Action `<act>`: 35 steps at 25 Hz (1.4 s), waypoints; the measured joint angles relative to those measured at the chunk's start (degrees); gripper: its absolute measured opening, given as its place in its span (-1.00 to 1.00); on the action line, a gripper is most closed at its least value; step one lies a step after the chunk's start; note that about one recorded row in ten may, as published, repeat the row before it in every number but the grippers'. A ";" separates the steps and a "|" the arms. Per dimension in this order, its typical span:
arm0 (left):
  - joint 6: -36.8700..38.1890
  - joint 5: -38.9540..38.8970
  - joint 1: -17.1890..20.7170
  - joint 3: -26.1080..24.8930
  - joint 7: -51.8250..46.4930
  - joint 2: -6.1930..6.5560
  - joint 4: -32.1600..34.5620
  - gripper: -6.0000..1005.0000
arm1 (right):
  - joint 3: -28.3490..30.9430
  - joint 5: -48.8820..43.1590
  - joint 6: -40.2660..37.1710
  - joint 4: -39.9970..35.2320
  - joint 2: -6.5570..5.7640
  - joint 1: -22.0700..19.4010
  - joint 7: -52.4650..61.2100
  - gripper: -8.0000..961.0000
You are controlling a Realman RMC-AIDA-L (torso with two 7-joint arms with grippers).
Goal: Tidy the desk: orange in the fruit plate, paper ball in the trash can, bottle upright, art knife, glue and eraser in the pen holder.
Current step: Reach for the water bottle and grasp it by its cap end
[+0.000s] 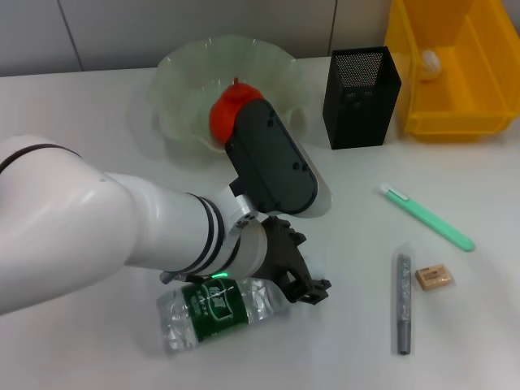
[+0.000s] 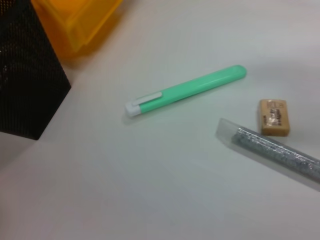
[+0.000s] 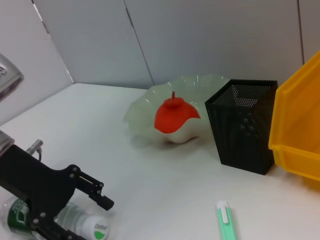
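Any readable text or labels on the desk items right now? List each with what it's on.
None can be read.
bottle: white print on the green label, blurred.
Bottle cap: green mark, illegible.
eraser: dark print, too small.
Held by neither gripper.

Left arm blocked the near-left desk over the bottle; open table lay between bottle and glue.

Black mesh pen holder; glossy plastic trash can
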 joint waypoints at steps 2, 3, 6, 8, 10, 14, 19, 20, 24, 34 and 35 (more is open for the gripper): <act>-0.58 0.10 0.00 0.05 0.06 0.00 -0.40 0.45 | 0.00 -0.04 0.18 0.11 0.02 0.04 0.00 0.46; -0.74 0.13 -0.08 0.05 0.09 0.00 -0.74 0.45 | 0.00 -0.07 0.26 0.26 0.07 0.09 0.00 0.46; -0.88 0.14 -0.31 0.14 0.12 0.00 -1.21 0.45 | 0.00 -0.08 0.38 0.54 0.09 0.19 0.00 0.46; -1.08 0.15 -0.63 0.44 0.14 0.00 -1.80 0.45 | 0.00 -0.10 0.58 0.85 0.09 0.34 0.00 0.46; -1.14 0.18 -0.71 0.69 0.16 0.00 -2.02 0.45 | 0.00 -0.12 0.94 0.96 0.09 0.53 0.00 0.46; -1.30 0.69 -0.72 0.95 0.22 0.00 -2.29 0.45 | 0.00 -0.12 1.43 1.38 0.11 0.93 0.00 0.46; -1.33 0.82 -0.72 1.01 0.23 0.00 -2.44 0.45 | -0.08 -0.20 2.06 1.44 0.10 1.37 0.00 0.46; -1.33 0.82 -0.72 1.01 0.23 0.00 -2.44 0.45 | -0.09 -0.24 2.15 1.44 0.12 1.47 0.00 0.46; -1.35 0.86 -0.70 1.00 0.23 0.01 -2.52 0.45 | -0.09 -0.33 2.49 1.44 0.25 1.63 0.00 0.46; -1.56 1.60 -0.69 1.00 0.23 0.00 -2.51 0.44 | -0.09 -0.38 2.96 1.44 0.32 1.59 0.00 0.46; -1.56 1.61 -0.69 1.00 0.23 0.00 -2.51 0.44 | -0.09 -0.38 3.09 1.44 0.34 1.58 0.00 0.46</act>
